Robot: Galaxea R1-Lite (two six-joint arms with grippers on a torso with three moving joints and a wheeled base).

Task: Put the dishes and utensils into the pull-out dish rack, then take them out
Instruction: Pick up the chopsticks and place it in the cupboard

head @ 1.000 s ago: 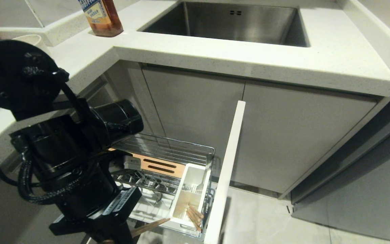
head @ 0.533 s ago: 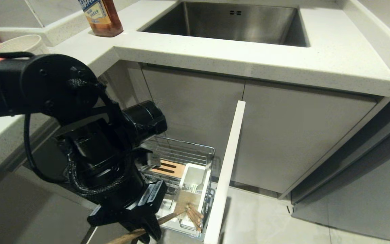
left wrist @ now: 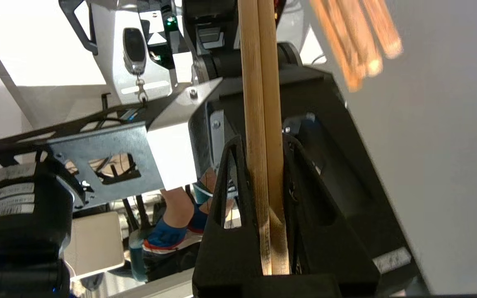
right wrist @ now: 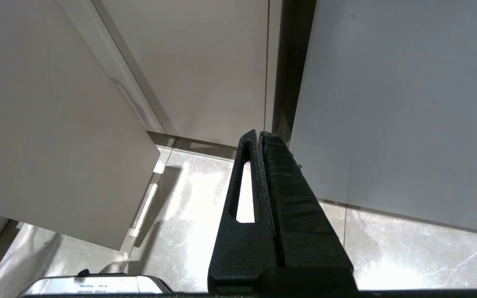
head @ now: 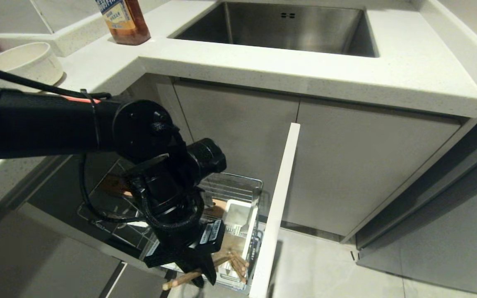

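Wooden chopsticks (left wrist: 262,136) pinched tight in left tool (head: 202,278), tips angled at white utensil holder (head: 238,215) in pull-out rack (head: 238,186). Risk: tips snag holder rim w/ other sticks inside, pair slips. Right tool (right wrist: 261,136) closed, empty, parked.

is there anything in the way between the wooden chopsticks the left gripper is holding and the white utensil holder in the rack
Nothing visible blocks them. The left gripper holds the pair of light wooden chopsticks beside the white rectangular utensil holder, whose top is open. Other wooden chopsticks already lean inside it, so the near compartment is partly taken.
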